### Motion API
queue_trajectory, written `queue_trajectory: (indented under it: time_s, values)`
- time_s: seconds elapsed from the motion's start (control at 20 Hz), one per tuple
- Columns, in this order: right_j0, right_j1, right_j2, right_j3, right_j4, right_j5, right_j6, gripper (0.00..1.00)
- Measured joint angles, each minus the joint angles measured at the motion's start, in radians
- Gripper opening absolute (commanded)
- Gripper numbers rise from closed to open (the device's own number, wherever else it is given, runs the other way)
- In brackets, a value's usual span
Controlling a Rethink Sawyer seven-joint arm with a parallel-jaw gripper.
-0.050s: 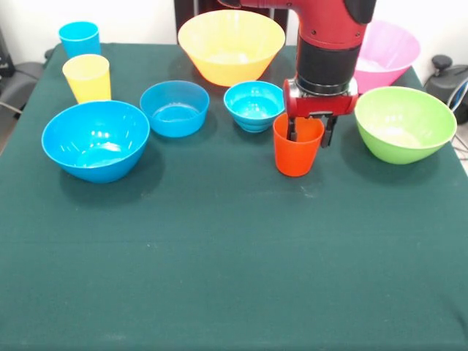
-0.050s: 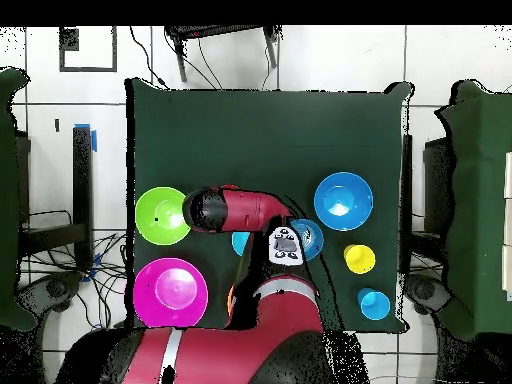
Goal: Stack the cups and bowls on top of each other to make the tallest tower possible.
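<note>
Orange cup (image 1: 297, 152) stands upright on the bench (image 1: 234, 270), between the small blue bowl (image 1: 254, 105) and the green bowl (image 1: 404, 123). Fingers (image 1: 308, 131) hang directly above it, one inside the rim, one outside, straddling the wall; whether they grip it, cannot tell

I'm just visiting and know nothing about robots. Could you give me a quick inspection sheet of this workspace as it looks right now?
Surface: dark green table, bare in front.
Job's things: orange-red cup, yellow cup, sky blue cup; yellow-orange bowl, pink bowl, green bowl, large blue bowl, two smaller blue bowls. Nothing stacked.
Clutter: nothing seen.
Gripper: gripper straddles the orange-red cup's rim, one finger inside.
Cables: loose wires on the floor.
Surroundings: white tiled floor, neighbouring green tables.
</note>
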Motion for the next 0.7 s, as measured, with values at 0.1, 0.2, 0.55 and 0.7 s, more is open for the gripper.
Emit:
queue_trajectory:
  time_s: [0.1,0.2,0.55,0.7]
  values:
    - [0.003,0.005,-0.001,0.000,0.000,0.000,0.000,1.00]
    - [0.007,0.011,-0.002,0.000,0.000,0.000,0.000,1.00]
    - [0.024,0.018,-0.008,-0.001,0.000,-0.001,0.000,0.00]
    - [0.031,0.013,-0.017,-0.017,0.000,-0.006,0.000,0.00]
